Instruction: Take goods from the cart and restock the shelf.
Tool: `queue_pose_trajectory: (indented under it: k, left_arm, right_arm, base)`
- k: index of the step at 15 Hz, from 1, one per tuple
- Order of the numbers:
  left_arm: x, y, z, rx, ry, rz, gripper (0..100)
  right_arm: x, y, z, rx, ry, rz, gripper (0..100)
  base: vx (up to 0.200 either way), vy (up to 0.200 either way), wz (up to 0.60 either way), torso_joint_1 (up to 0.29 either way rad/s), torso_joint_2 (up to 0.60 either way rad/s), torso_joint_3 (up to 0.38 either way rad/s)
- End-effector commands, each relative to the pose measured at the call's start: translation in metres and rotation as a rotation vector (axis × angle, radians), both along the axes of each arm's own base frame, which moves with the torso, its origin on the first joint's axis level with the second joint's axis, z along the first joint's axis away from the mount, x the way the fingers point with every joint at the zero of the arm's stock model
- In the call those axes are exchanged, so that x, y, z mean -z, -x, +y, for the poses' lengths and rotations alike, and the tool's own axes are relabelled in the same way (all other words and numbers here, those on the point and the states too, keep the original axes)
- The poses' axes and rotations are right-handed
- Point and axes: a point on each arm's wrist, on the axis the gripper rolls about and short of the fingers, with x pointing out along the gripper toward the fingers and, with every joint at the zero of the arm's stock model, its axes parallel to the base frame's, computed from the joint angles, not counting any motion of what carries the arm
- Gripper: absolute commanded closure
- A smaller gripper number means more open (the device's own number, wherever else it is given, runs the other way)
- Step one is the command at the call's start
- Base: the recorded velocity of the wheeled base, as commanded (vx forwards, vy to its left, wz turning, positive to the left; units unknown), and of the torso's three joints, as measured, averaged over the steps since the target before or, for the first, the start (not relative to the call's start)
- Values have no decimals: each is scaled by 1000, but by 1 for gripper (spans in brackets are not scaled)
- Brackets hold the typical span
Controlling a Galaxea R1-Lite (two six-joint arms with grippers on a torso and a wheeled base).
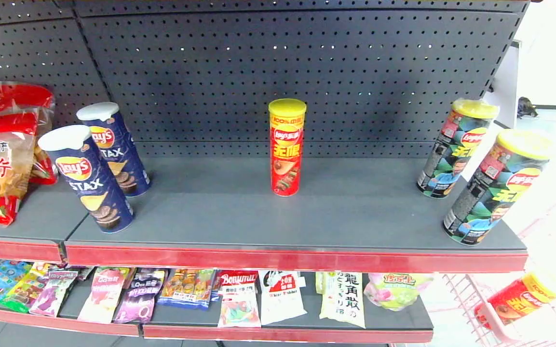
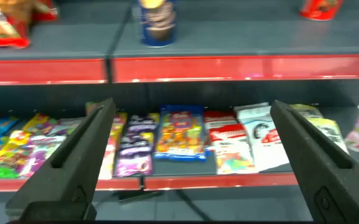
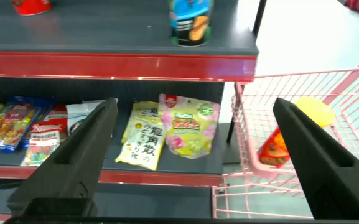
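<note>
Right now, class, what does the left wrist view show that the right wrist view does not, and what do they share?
Left wrist view alone: the blue can and the open left gripper. Right wrist view alone: the pink cart holding a yellow-lidded can, and the open right gripper. Shared: the red-edged upper shelf and the red can standing on it.

A red can (image 1: 516, 299) with a yellow lid lies tilted on its side in the pink wire cart (image 1: 492, 324), just right of the shelf (image 1: 345, 207). A matching can (image 1: 287, 147) stands upright mid-shelf.
</note>
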Motion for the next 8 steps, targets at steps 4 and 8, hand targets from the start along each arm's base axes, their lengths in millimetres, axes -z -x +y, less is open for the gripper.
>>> queue_pose_trajectory:
  k: [4,8]
  left_arm:
    - [0,0,0,-2,0,-1,0]
    - [0,0,0,-2,0,1,0]
  right_arm:
    - [0,0,0,-1,0,0,0]
    - [0,0,0,-1,0,0,0]
  base:
    - [0,-200,0,1,1,4]
    - [0,-200,0,4,4,4]
